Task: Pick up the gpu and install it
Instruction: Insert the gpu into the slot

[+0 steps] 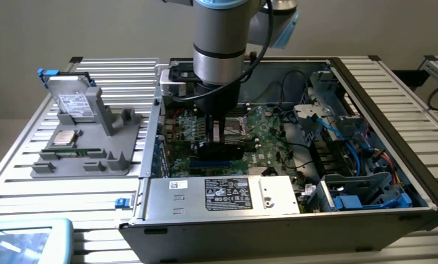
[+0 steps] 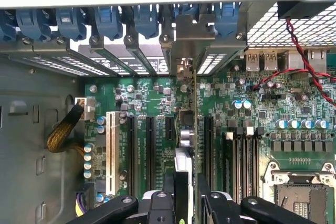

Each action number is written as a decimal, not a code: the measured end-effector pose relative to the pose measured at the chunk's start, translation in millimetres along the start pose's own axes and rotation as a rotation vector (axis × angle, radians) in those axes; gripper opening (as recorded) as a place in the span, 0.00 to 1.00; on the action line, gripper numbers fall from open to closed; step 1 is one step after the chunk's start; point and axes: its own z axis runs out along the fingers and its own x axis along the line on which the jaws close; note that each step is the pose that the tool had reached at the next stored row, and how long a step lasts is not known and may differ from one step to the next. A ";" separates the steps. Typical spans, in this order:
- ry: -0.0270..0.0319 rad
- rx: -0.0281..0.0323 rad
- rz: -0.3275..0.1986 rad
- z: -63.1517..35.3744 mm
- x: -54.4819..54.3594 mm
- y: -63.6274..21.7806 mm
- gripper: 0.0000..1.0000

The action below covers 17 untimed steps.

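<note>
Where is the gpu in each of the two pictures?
Exterior view: the gpu is the black card held by the gripper, low over the green motherboard.
Wrist view: the gpu shows edge-on, clamped in the gripper.
Shared landmark: the green motherboard.

Table (image 1: 94, 187): slatted aluminium profile, silver, slats running across the exterior view.

Directly on it:
- Computer case (image 1: 278, 231), dark grey, lying on its side with the open side up. It takes up the middle of the table and the exterior view's right.
- Grey holder tray (image 1: 124, 148), flat on the slats, just beside the case on the exterior view's left.
- Pale teal-framed panel (image 1: 28, 236), near the case's front corner on the exterior view's left. Cannot tell whether it rests on the table.
</note>
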 end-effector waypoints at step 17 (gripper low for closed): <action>-0.0002 -0.0057 0.000 0.9 -0.5 -0.3 0.27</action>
